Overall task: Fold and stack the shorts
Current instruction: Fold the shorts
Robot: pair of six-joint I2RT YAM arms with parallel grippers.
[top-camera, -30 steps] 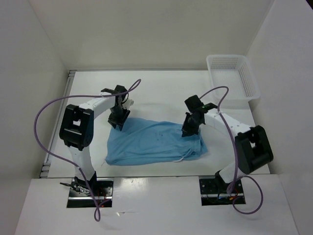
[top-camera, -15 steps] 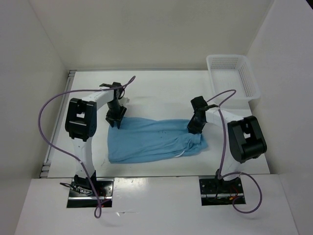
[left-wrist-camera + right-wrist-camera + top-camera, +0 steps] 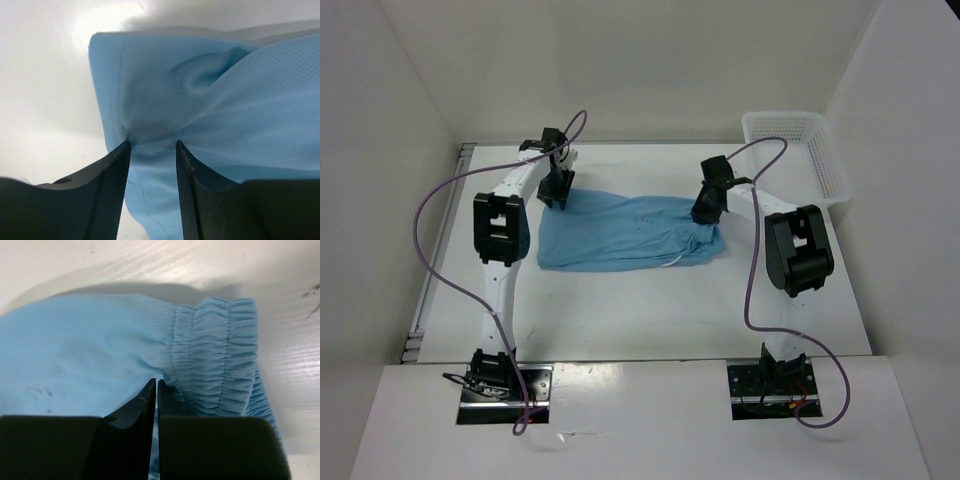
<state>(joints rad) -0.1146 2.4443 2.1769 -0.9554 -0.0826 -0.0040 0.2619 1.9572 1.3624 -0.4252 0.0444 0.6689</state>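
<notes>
Enclosure: plain white walls on three sides around a white, smooth, faintly streaked tabletop (image 3: pixel 620 310).

Light sky-blue mesh-knit fabric shorts (image 3: pixel 620 232) lie flat on the far half of the tabletop, midway between its left and right edges. The long axis runs left to right, parallel to the far edge. The gathered elastic waistband (image 3: pixel 215 355) points to the right edge and the leg hem to the left. The cloth is soft with a fine pinhole weave; the waistband is ribbed in tight vertical puckers. A thin white drawstring cord (image 3: pixel 672 263) shows at the near side of the shorts, towards the waistband end.

White plastic mesh basket (image 3: pixel 800 150): rectangular, at the far right corner, apart from the shorts.

Left pincer (image 3: pixel 152 145): jaws part-way apart, pressing on the cloth near the far left hem corner.

Right pincer (image 3: pixel 156 382): jaws closed together, nipping the fabric just beside the waistband.
</notes>
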